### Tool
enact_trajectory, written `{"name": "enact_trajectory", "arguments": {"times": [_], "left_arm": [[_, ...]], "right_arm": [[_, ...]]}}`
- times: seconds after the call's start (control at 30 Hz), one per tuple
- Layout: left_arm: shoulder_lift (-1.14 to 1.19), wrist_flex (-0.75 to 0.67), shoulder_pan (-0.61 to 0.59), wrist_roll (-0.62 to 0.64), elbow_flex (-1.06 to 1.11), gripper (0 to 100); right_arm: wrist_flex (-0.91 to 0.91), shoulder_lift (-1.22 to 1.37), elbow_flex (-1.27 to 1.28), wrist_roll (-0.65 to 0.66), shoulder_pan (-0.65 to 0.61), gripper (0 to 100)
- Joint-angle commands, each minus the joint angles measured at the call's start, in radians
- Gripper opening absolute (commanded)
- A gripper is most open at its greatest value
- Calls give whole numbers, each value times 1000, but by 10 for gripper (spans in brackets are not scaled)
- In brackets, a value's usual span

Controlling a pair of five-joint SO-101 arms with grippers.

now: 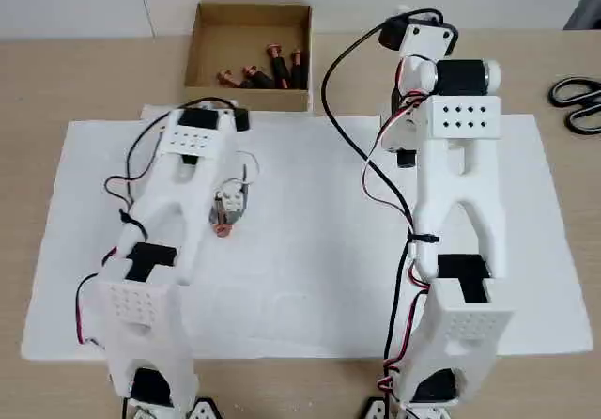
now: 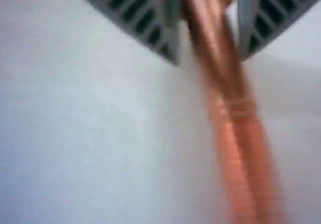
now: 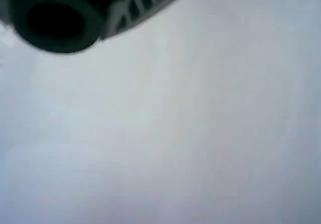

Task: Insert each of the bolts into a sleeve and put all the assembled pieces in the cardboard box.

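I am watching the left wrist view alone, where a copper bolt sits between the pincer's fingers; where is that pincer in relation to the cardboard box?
Observer: In the high view, the left pincer is over the white paper, on the arms' side of the cardboard box and apart from it.
Operator: Thank you. Is anything in the box?
Observer: Yes, several assembled pieces lie in it, along the wall nearest the arms.
Operator: And is there a sleeve for this bolt?
Observer: The right pincer holds a black sleeve over the paper, off to the left pincer's right.
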Motion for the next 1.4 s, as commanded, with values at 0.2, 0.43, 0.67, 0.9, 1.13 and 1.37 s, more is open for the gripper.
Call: {"name": "enact_trajectory", "arguments": {"times": [0.2, 0.43, 0.67, 0.9, 1.13, 1.37], "left_arm": [[-15, 21, 48, -25, -50, 6], [-26, 141, 26, -203, -334, 6], [-106, 124, -104, -784, -410, 6], [-98, 140, -180, -1415, -348, 6], [-95, 114, -103, -1749, -243, 6], [-77, 49, -52, -1950, -183, 6]], "right_arm": [[12, -62, -5, 9, 7, 4], [12, -62, -5, 9, 7, 4], [10, -61, -5, 9, 8, 4], [8, -61, -5, 9, 8, 5], [8, -59, -5, 9, 7, 5], [8, -59, -3, 9, 7, 5]]}}
